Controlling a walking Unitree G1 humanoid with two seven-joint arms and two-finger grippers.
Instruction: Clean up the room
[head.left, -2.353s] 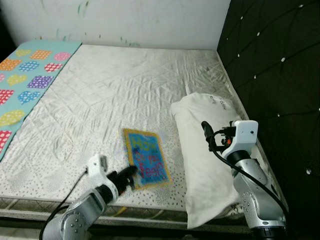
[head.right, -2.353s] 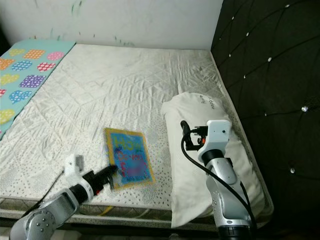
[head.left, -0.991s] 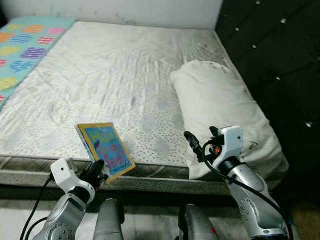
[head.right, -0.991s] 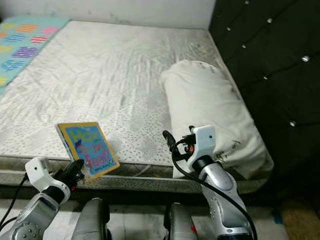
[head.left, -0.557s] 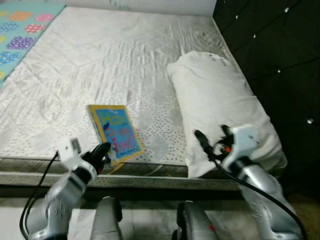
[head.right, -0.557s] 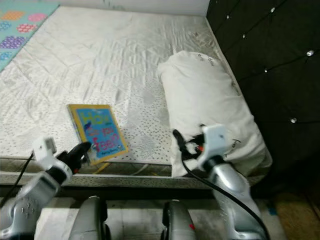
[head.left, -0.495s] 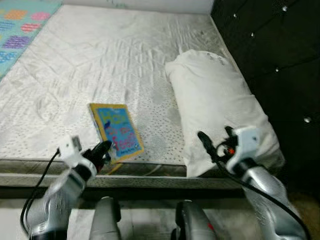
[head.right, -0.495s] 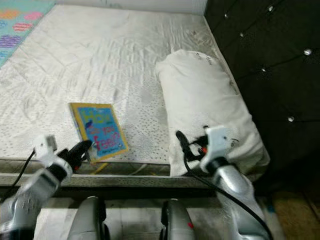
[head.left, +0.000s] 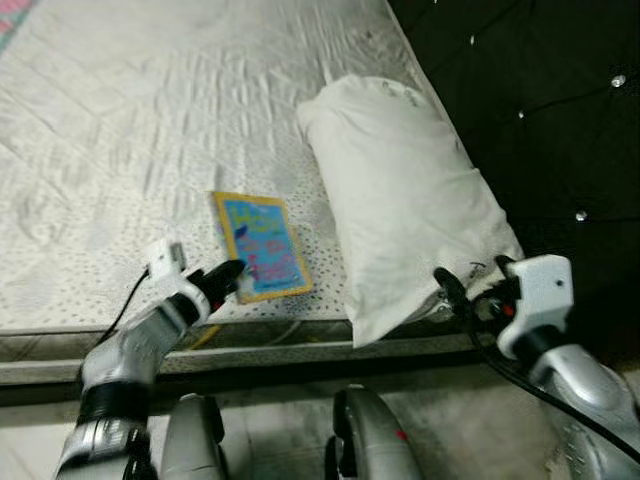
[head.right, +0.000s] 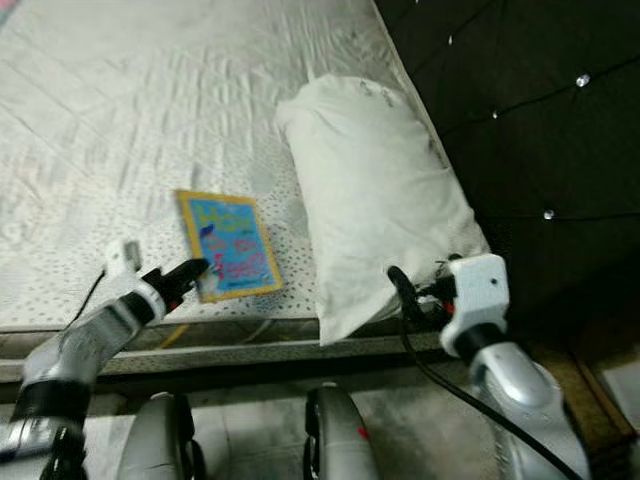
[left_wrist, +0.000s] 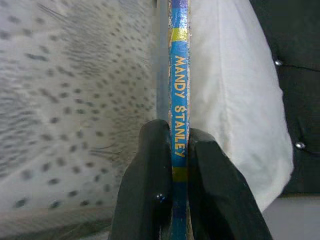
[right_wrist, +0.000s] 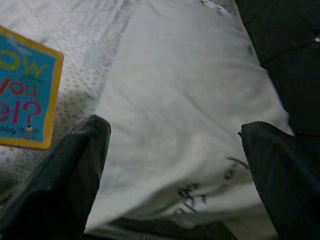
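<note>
Left gripper (head.left: 228, 276) is clamped on the near edge of the book (head.left: 261, 246); the left wrist view shows both fingers (left_wrist: 150, 165) pressed on its blue spine. The book is held up off the mattress (head.left: 120, 150) near the front edge, at 9 o'clock from the pillow (head.left: 400, 200).

Change: a second ago the book was tilted up off the bed in this same grip; now it is still held up off the mattress. The whole view has also swung toward the headboard (head.left: 540, 100), so the camera has moved and part of the shift is not the book's. Judgement: grasp is secure but the book is not yet carried off; tidying has barely begun.

Right gripper (right_wrist: 175, 165) hovers at 5 o'clock off the pillow's near corner, fingers spread wide, holding nothing.

Hard to make out: head views are soft with blur. The book's cover text is cut off. The mattress's far left side runs out of frame.
</note>
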